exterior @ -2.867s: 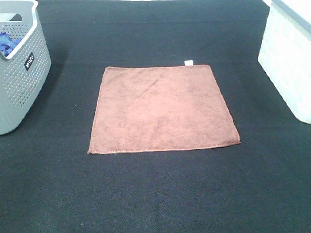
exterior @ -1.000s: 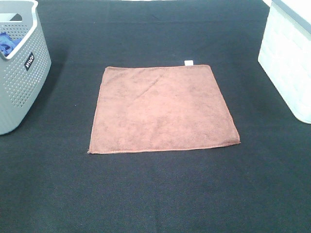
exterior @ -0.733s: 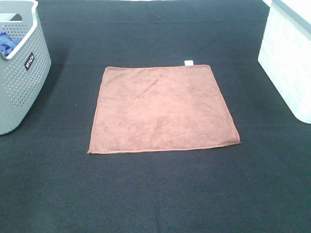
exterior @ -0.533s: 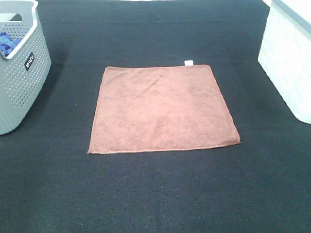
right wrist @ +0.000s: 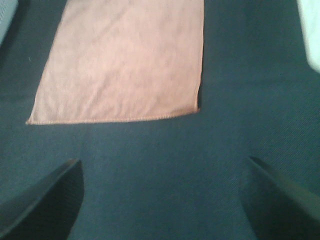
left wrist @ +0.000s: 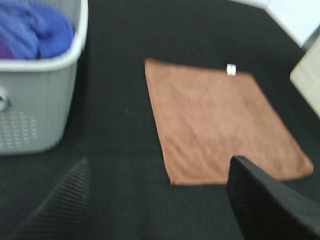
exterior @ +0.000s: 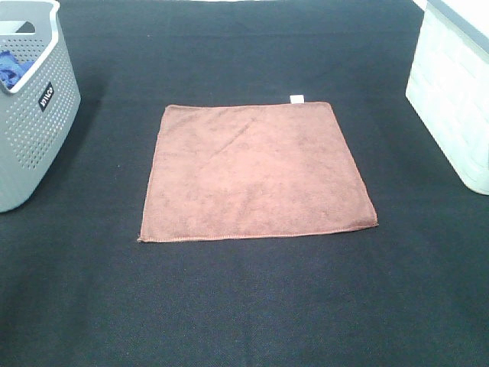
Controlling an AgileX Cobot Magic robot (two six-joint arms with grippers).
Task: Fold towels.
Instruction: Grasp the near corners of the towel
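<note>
I see nothing moved, towel [exterior: 256,172] flat, unfolded on table [exterior: 244,306], left gripper [left wrist: 156,167] spread wide, empty, right gripper [right wrist: 162,162] likewise, towel's near edge just ahead of both, untouched, basket [exterior: 38,130] at left

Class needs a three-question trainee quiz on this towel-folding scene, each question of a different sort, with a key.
1. True or false: the brown towel lies flat and unfolded on the black table.
2. In the high view, the towel's white tag sits at its: A) far edge B) near edge C) left edge.
3. Fill in: the left hand and the right hand are both ____ and hold nothing.
Key: 1 true; 2 A; 3 open.
</note>
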